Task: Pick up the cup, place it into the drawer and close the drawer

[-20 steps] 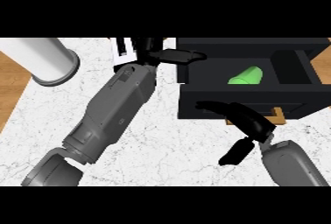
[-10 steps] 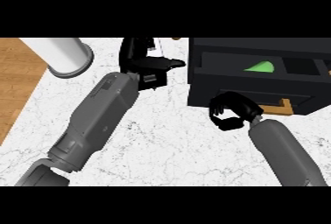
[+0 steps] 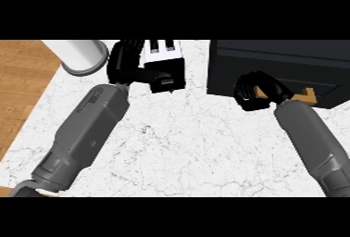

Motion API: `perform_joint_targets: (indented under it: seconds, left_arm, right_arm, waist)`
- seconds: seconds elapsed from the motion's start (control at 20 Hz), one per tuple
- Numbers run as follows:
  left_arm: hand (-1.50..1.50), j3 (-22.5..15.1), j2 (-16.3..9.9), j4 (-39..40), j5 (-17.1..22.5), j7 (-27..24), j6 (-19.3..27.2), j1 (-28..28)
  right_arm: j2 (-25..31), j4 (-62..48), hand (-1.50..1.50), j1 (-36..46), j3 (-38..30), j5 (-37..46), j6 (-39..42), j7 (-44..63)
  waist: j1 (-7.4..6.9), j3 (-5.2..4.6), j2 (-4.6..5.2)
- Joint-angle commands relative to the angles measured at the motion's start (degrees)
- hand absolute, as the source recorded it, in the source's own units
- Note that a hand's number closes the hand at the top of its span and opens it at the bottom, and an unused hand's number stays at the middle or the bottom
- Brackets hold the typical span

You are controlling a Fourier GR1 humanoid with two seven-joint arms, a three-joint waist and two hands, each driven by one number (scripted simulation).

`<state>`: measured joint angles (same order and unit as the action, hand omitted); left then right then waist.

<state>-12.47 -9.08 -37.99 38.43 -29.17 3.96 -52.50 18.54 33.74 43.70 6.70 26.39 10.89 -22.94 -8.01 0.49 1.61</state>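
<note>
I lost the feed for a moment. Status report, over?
Right hand curled against the black drawer front by its wooden handle. Drawer looks shut, cup not visible. Left hand up by the white cylinder. Nothing blocking.

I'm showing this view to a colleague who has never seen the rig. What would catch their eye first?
Probably the black drawer unit at the upper right, with the right hand curled against its front by a small wooden handle. Next, the left hand up at the top centre, beside a white cylinder standing at the upper left where the marble counter meets wood.
</note>
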Motion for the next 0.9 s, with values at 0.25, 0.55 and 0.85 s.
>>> perform_joint_targets:
  seconds: [0.25,0.55,0.85]
  left_arm:
    - [-1.5,-1.08,-1.91,-3.55,-0.02,1.17,-3.46,2.87]
    - [-1.5,-0.97,-2.61,-4.37,0.16,1.99,-3.61,3.17]
    - [-1.5,-1.1,-3.02,-5.32,0.41,1.71,-5.04,4.78]
  right_arm:
    - [5.99,-5.68,1.5,9.82,-7.3,-3.41,-0.65,2.8]
    - [7.71,-3.74,1.5,10.16,-8.38,-5.6,2.7,2.26]
    - [8.88,-2.03,1.5,9.74,-9.21,-7.45,5.51,3.42]
  waist:
    - [-3.04,-0.22,0.87]
    - [-3.71,-0.2,1.23]
    - [-4.86,-0.32,1.22]
